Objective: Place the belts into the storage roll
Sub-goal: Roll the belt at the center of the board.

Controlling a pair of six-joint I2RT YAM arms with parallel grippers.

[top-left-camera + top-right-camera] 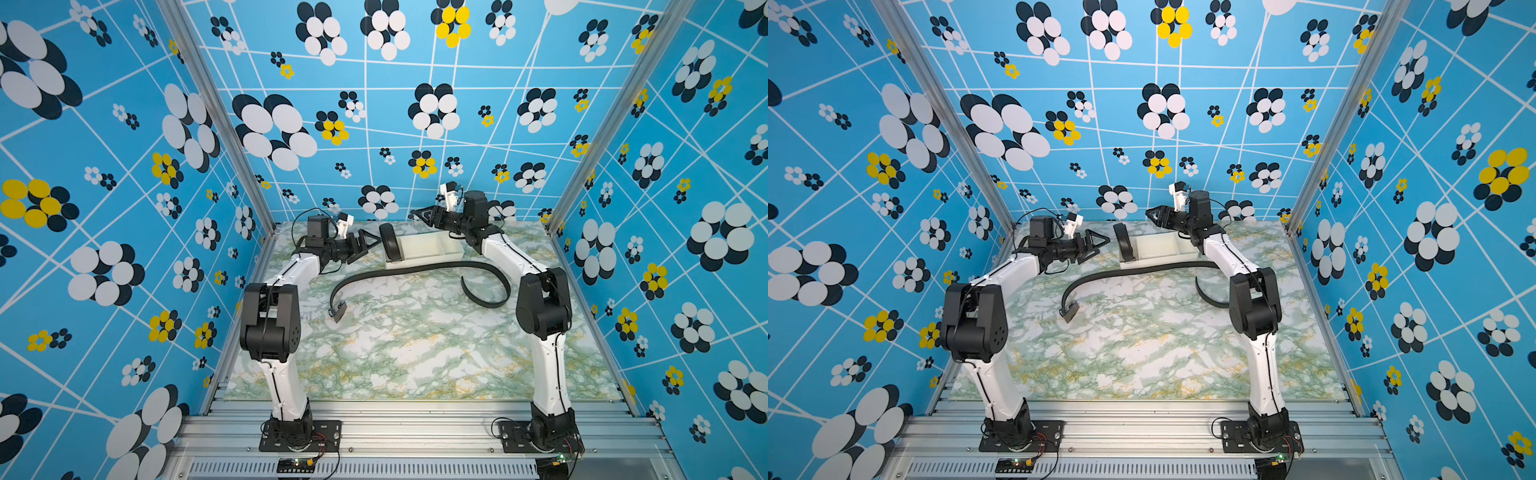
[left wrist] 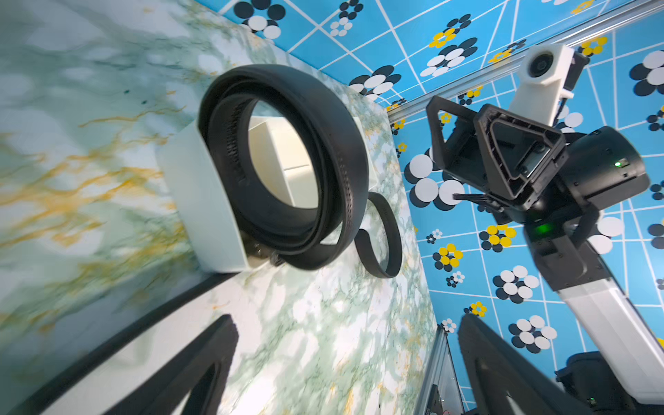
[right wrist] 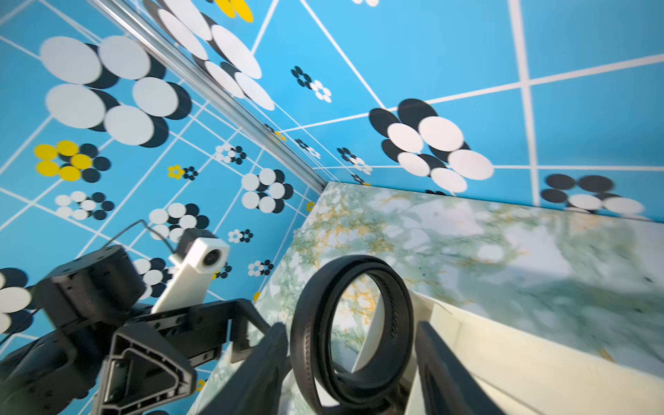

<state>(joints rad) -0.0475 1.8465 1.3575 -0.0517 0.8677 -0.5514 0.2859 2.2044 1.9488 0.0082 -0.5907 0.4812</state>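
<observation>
Two robot arms reach over a green-veined marble tabletop point(image 1: 395, 353) inside a booth with blue flowered walls. The left pincer point(image 1: 372, 245) is spread wide and holds nothing. Just ahead of its tips stands a coiled belt point(image 1: 390, 247), black, wound into a ring and upright on its edge. The coil sits in the end compartment of the storage roll point(image 1: 419, 259), an off-white tray, at the end nearest this pincer.

The right pincer point(image 1: 417, 216) hangs above the far side of the tray, its jaws partly apart and empty. The coil is just below and in front of it, not touching. In the right wrist view the ring shows framed between the two fingers point(image 3: 262, 370).

A loose belt point(image 1: 415, 270) stands on its edge on the tabletop below both pincers. It runs along the tray's near wall. Its buckle point(image 1: 338, 311) lies below the left pincer, and its other end curls round under the right arm.
</observation>
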